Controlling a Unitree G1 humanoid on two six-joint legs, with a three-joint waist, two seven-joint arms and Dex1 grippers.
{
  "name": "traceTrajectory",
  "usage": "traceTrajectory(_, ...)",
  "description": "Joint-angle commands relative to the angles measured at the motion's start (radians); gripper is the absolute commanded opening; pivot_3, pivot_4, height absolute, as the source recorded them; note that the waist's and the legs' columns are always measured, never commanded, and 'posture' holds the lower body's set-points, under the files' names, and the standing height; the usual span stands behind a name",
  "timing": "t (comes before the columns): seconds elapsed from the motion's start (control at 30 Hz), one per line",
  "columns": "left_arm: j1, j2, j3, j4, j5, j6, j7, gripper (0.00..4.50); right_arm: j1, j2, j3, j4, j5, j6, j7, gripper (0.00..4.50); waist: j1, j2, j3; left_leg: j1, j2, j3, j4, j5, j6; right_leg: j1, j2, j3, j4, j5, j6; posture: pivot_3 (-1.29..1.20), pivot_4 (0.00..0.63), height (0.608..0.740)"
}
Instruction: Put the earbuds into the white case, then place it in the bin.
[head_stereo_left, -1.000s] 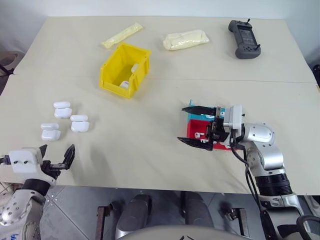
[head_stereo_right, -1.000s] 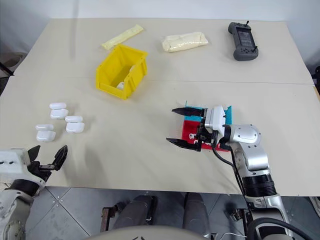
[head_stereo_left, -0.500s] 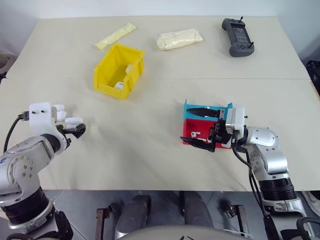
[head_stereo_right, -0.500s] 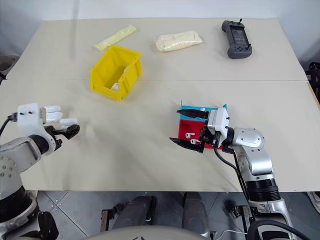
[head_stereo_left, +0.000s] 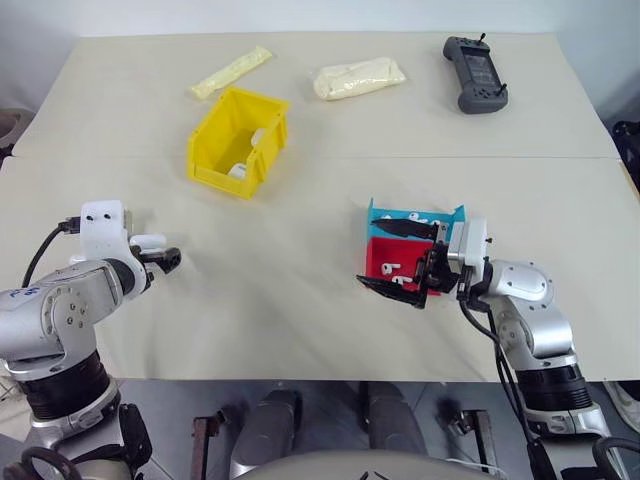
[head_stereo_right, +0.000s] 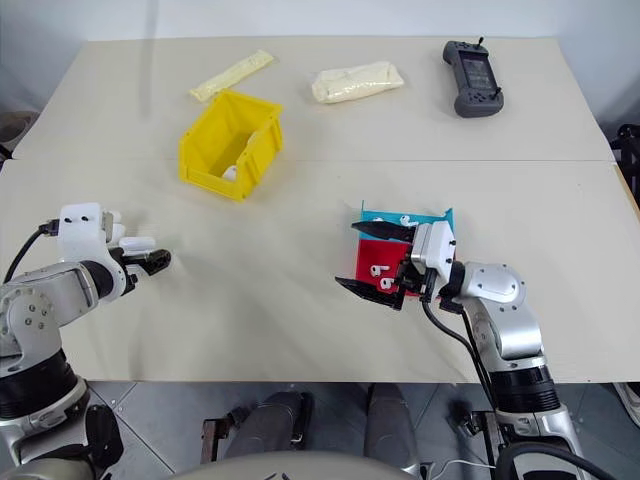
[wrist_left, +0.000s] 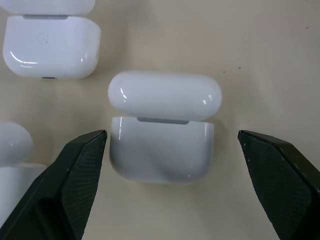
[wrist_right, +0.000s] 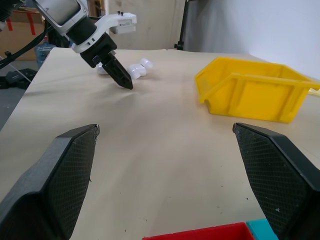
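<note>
Now, left arm: bent in from the counter's left edge, wrist turned so the left claw (wrist_left: 165, 150) points forward and down at the cluster of white cases.
Left claw state: fingers spread wide, gripping nothing.
Right arm: reaching in from the lower right, forearm lying level over the counter, the right claw (head_stereo_right: 375, 262) pointing toward the robot's left.
Right claw state: fingers (head_stereo_right: 381, 231) spread wide and empty, one over the blue tray (head_stereo_right: 400, 216), the other by the near edge of the red tray (head_stereo_right: 372, 268).
Counter: a broad beige top (head_stereo_left: 300, 250) made of two joined halves, with grey floor showing below its near edge.
Far side of counter: two pale yellow packets (head_stereo_left: 360, 77) and a dark grey handheld controller (head_stereo_left: 475, 74).
White case: the white case (wrist_left: 162, 127) lies on the counter with its lid open, directly between the left claw's two fingers in the left wrist view, touching neither.
Other cases: more alike cases (wrist_left: 50, 46) lie just beside it, farther from the wrist and toward one side.
Earbuds: the earbuds (head_stereo_right: 379, 270) rest in the red tray, close under the right claw; more small white pieces sit in the blue tray.
Bin: the bin (head_stereo_left: 238, 140) stands well apart from both claws, toward the far left of centre, with something white inside.
</note>
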Motion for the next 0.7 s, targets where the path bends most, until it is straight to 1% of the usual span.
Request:
traceTrajectory(0.03, 0.011, 0.025, -0.001, -0.005, 0.006, -0.001, -0.012, 4.47, 0.012, 0.011, -0.003, -0.056, 0.012, -0.009, -0.018, 4.5, 0.0, 0.0, 0.0, 0.0, 0.0, 0.0, 0.0, 0.0, 0.0, 0.0, 0.0, 0.0, 0.0, 0.0, 0.0, 0.0, 0.15, 0.74)
traceTrajectory(0.17, 0.019, 0.04, -0.007, 0.003, -0.003, -0.001, -0.024, 4.47, 0.022, 0.015, -0.003, -0.067, 0.009, -0.007, -0.032, 4.5, 0.0, 0.0, 0.0, 0.0, 0.0, 0.0, 0.0, 0.0, 0.0, 0.0, 0.0, 0.0, 0.0, 0.0, 0.0, 0.0, 0.15, 0.74)
traceTrajectory(0.33, 0.003, 0.047, -0.022, 0.054, 0.021, -0.001, -0.054, 4.47, 0.038, 0.02, 0.002, -0.069, 0.003, -0.018, -0.039, 4.5, 0.001, 0.0, 0.0, 0.0, 0.0, 0.0, 0.0, 0.0, 0.0, 0.0, 0.0, 0.0, 0.0, 0.0, 0.0, 0.0, 0.15, 0.74)
traceTrajectory(0.43, 0.01, 0.045, -0.029, 0.062, 0.027, -0.001, -0.062, 3.87, 0.043, 0.022, 0.002, -0.073, 0.002, -0.02, -0.045, 4.5, 0.001, 0.0, 0.0, 0.0, 0.0, 0.0, 0.0, 0.0, 0.0, 0.0, 0.0, 0.0, 0.0, 0.0, 0.0, 0.0, 0.15, 0.74)
traceTrajectory(0.53, 0.02, 0.042, -0.029, 0.06, 0.034, -0.001, -0.065, 2.97, 0.046, 0.025, 0.002, -0.07, 0.0, -0.026, -0.049, 4.5, -0.001, 0.0, 0.0, 0.001, 0.0, 0.0, 0.0, 0.0, 0.0, 0.0, 0.0, 0.0, 0.001, 0.0, 0.0, 0.0, 0.15, 0.74)
traceTrajectory(0.57, 0.02, 0.041, -0.026, 0.059, 0.037, -0.001, -0.066, 2.78, 0.046, 0.026, 0.002, -0.069, -0.001, -0.028, -0.051, 4.5, -0.001, 0.0, 0.0, 0.001, 0.0, 0.0, 0.0, 0.0, 0.0, 0.0, 0.0, 0.0, 0.001, 0.0, 0.0, 0.0, 0.15, 0.74)
traceTrajectory(0.7, 0.025, 0.029, 0.009, 0.04, 0.043, -0.001, -0.076, 2.78, 0.046, 0.027, 0.002, -0.064, -0.004, -0.031, -0.05, 4.5, -0.001, 0.0, 0.0, 0.001, 0.0, 0.0, 0.0, 0.0, 0.0, 0.0, 0.0, 0.0, 0.001, 0.0, 0.0, 0.0, 0.15, 0.74)
